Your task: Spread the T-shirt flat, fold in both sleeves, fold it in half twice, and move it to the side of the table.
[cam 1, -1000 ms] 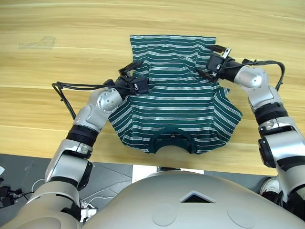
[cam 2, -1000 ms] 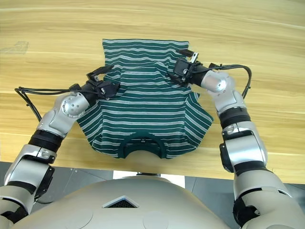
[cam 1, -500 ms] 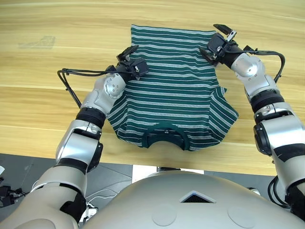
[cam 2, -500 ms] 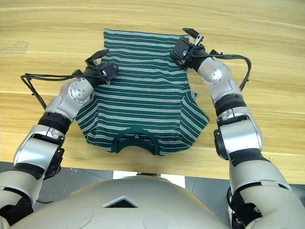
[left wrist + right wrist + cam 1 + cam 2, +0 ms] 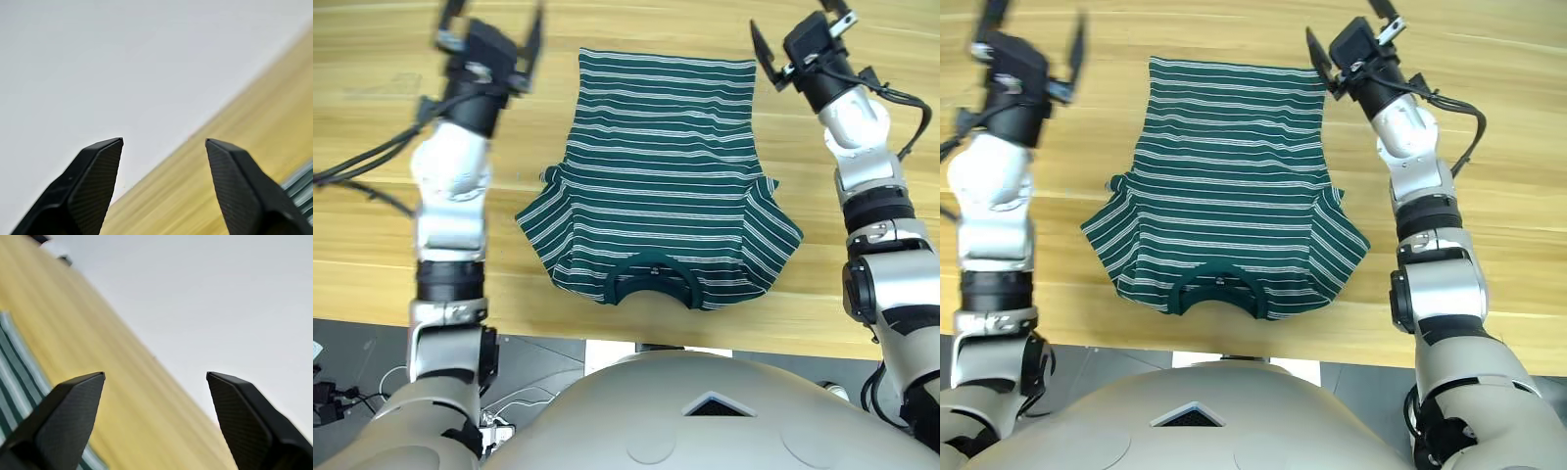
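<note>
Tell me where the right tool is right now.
In the head views, the right tool sits open on the robot's right, just beside the far right corner of the T-shirt, over the wooden table.

At 11 o'clock in the head view, the left gripper (image 5: 491, 20) was blurred, its fingertips cut by the top edge. At 1 o'clock, the right gripper's (image 5: 795, 22) far finger also ran off the frame. In both wrist views the wooden table (image 5: 234, 161) was a blur, and the T-shirt (image 5: 299, 188) was a sliver cut by the edge.
</note>
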You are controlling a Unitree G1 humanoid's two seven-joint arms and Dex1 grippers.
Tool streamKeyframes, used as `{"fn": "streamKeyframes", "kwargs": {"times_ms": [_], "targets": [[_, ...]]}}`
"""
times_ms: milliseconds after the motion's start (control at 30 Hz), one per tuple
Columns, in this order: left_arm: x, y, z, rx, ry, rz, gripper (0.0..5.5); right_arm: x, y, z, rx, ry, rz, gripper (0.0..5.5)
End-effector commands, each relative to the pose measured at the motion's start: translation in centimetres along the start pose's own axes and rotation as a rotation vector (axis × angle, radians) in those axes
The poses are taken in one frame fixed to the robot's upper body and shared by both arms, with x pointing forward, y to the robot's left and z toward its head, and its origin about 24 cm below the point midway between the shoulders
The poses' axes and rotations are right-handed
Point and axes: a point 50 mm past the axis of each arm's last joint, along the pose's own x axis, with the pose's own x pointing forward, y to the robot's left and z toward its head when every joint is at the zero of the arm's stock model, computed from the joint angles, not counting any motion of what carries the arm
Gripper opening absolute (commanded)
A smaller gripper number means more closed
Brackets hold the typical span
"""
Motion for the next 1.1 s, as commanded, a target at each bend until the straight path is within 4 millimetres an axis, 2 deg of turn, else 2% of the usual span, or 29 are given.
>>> {"fn": "streamKeyframes", "kwargs": {"times_ms": [33,133,167,233,333,400,567,800,1100], "targets": [[-6.6,0.8,-1.2,-0.321,0.252,0.054,3.13,-2.4,-1.7,0.7,-0.016,-0.024,-0.074,3.85],[-12.0,-0.2,-1.9,-0.682,0.458,0.144,3.13,-4.4,-3.8,1.3,-0.053,-0.016,-0.135,3.85],[-13.6,-1.1,-2.2,-0.794,0.525,0.178,3.13,-4.9,-4.6,1.6,-0.066,-0.013,-0.163,3.85],[-15.8,-2.8,-2.5,-0.991,0.618,0.261,3.13,-5.5,-5.6,2.3,-0.080,-0.014,-0.194,3.85],[-17.7,-4.6,-3.3,-1.246,0.686,0.371,3.13,-6.0,-6.1,2.9,-0.093,-0.009,-0.205,3.85],[-18.1,-5.2,-3.7,-1.321,0.702,0.397,3.13,-6.1,-6.0,3.1,-0.091,-0.004,-0.201,3.85],[-17.9,-6.8,-4.6,-1.378,0.746,0.388,3.13,-6.1,-5.6,3.3,-0.087,0.003,-0.185,3.85],[-18.0,-8.4,-5.7,-1.372,0.810,0.340,3.13,-5.8,-5.3,3.6,-0.080,-0.001,-0.166,3.85],[-17.8,-9.3,-6.6,-1.318,0.844,0.304,3.04,-5.8,-4.7,3.4,-0.065,0.005,-0.155,3.85]]}}
